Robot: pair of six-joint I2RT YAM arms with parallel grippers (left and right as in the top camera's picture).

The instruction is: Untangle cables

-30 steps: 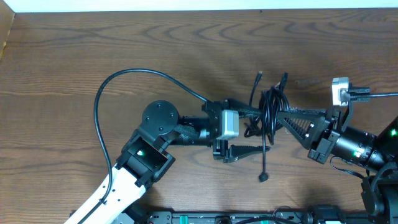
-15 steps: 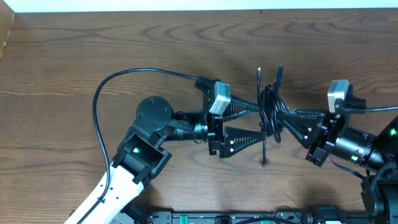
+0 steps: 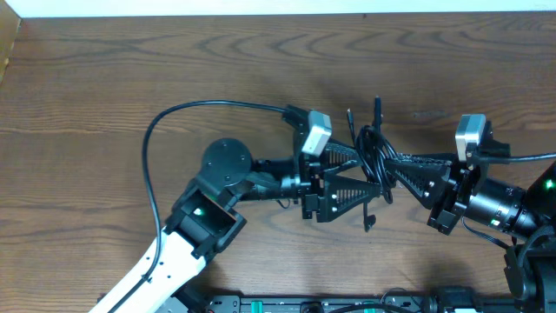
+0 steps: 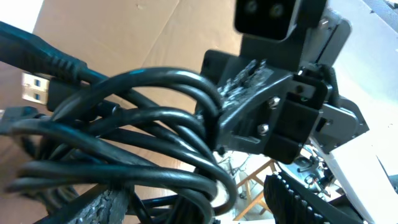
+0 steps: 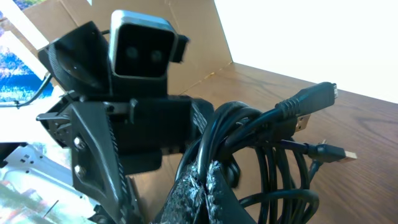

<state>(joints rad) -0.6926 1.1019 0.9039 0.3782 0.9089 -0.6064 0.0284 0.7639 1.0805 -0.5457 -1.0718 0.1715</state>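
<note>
Barely started tbh: the cables [image 3: 372, 143] are one coiled clump right of centre held above the desk [image 3: 104, 87], right gripper [image 3: 388, 165] clenched on them, left gripper [image 3: 369, 171] spread open around the loops, no strand pulled free yet.

Overhead looks straight down on the counter [image 3: 104, 78]. Both wrist views, facing each other, sit close to the cables [image 3: 371, 148], which all three share.
</note>
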